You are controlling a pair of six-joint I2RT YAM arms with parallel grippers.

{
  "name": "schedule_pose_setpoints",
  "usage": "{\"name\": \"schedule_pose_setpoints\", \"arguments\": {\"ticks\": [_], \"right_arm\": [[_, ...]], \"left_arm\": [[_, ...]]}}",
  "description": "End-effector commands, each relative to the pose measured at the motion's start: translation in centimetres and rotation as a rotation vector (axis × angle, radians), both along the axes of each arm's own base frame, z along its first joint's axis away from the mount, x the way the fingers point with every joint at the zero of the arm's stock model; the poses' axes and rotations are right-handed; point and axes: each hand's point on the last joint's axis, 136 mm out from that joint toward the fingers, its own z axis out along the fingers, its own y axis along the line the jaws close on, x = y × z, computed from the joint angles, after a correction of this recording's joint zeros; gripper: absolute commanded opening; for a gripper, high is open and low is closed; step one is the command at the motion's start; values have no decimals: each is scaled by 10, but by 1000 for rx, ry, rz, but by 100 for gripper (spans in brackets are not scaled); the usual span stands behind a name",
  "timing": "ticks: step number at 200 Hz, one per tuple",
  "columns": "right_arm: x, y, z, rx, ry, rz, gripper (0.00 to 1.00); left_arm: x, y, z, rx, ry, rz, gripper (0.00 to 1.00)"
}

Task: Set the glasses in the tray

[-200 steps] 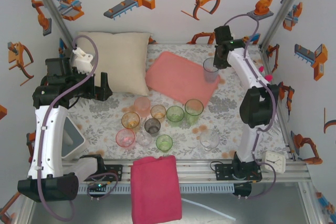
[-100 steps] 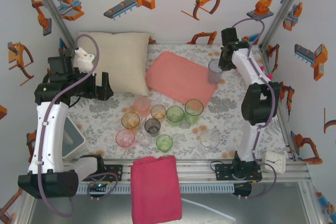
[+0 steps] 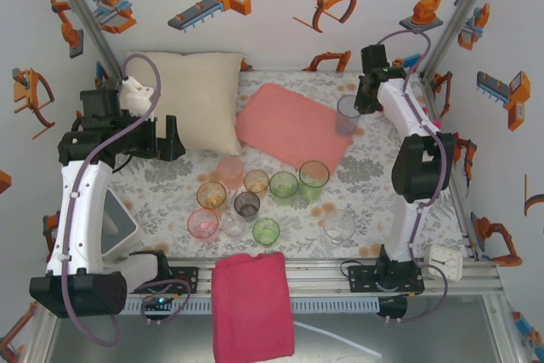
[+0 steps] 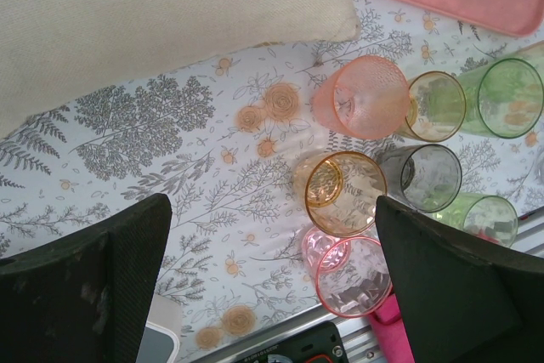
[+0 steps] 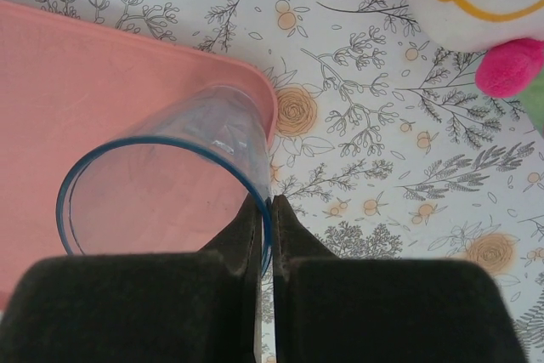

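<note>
Blue-tinted glass (image 5: 195, 133) looks light, slick, breakable; right gripper (image 5: 265, 203) fingers clamp its rim wall at tray (image 5: 85, 65) corner; left gripper (image 4: 272, 210) fingers wide apart.

On the counter (image 3: 170, 201), far left: pillow (image 3: 191, 108). Just right of it, toward the back: tray (image 3: 289, 129), set at a slant. At the tray's far right corner: lone glass (image 3: 343, 115), upright. In front of pillow and tray, mid-counter: cluster of glasses (image 3: 246, 204), standing close together; one more glass (image 3: 339, 227) apart to the right. At the near edge, before the cluster: folded cloth (image 3: 252, 303). Near right corner: clock (image 3: 444, 261).
</note>
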Motion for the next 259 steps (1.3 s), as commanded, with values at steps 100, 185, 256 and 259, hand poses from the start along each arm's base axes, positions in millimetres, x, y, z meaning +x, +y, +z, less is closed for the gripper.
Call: {"name": "schedule_pose_setpoints", "arguments": {"ticks": [100, 185, 256, 259], "right_arm": [[-7, -5, 5, 3, 19, 22, 39], [-19, -1, 48, 25, -33, 52, 44], [-47, 10, 104, 87, -109, 120, 44], [-50, 11, 106, 91, -114, 124, 44]], "left_arm": [[-5, -3, 6, -17, -19, -5, 97], [-10, -2, 13, -11, -41, -4, 97], [-26, 3, 10, 30, -46, 1, 97], [-28, 3, 10, 30, -47, 0, 97]]}}
